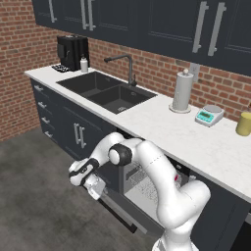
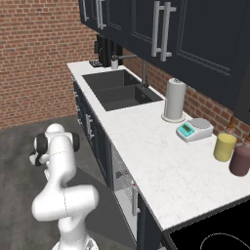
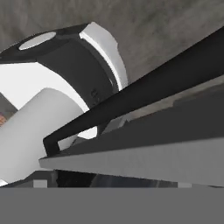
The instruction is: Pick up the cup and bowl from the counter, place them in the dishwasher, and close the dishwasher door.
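The dishwasher door (image 1: 128,214) hangs partly open, tilted up from the floor, with its long bar handle (image 1: 117,216) along the outer edge. My gripper (image 1: 97,188) is low by that edge, pressed close to the handle; its fingers are too blurred to read. Close up in the hand view, the dark bar handle (image 3: 144,92) crosses above the door's panel (image 3: 153,153). The pale wire rack (image 1: 142,184) shows inside the dishwasher (image 2: 123,181). No red cup or tan bowl stands on the white counter (image 1: 162,128); a bit of the cup shows inside the dishwasher, and the bowl is out of sight.
On the counter are a double sink (image 1: 109,91), a paper towel roll (image 1: 182,91), a kitchen scale (image 1: 209,115), a yellow canister (image 2: 224,147) and a maroon canister (image 2: 240,160). A coffee machine (image 1: 72,52) stands at the far left. Grey floor lies in front.
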You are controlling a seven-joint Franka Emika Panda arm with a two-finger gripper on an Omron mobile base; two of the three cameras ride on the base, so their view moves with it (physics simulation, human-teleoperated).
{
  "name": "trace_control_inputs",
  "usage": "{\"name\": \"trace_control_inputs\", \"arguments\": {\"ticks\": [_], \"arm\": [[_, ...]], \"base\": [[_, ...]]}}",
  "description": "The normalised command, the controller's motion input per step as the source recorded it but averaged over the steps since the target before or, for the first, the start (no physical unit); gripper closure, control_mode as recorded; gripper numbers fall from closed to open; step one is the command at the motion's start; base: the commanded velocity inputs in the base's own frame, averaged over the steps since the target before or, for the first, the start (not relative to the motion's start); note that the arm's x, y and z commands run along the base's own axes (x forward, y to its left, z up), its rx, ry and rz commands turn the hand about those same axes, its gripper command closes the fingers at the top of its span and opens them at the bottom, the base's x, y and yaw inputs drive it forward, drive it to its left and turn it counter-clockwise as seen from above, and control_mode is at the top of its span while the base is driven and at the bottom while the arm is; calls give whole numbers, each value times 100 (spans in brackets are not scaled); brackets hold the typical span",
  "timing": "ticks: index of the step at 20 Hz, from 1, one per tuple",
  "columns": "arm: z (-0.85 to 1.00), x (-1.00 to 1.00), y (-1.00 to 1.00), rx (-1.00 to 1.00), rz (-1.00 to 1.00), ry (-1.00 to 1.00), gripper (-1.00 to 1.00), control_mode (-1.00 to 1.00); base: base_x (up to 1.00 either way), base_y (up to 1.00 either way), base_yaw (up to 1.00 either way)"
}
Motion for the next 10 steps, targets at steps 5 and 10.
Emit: {"name": "trace_control_inputs", "arguments": {"ticks": [5, 10], "arm": [[6, -100, 100, -18, -13, -20, -100, -100], [-13, -100, 99, -26, -1, -26, -100, -100]], "base": [[0, 0, 0], [0, 0, 0]]}}
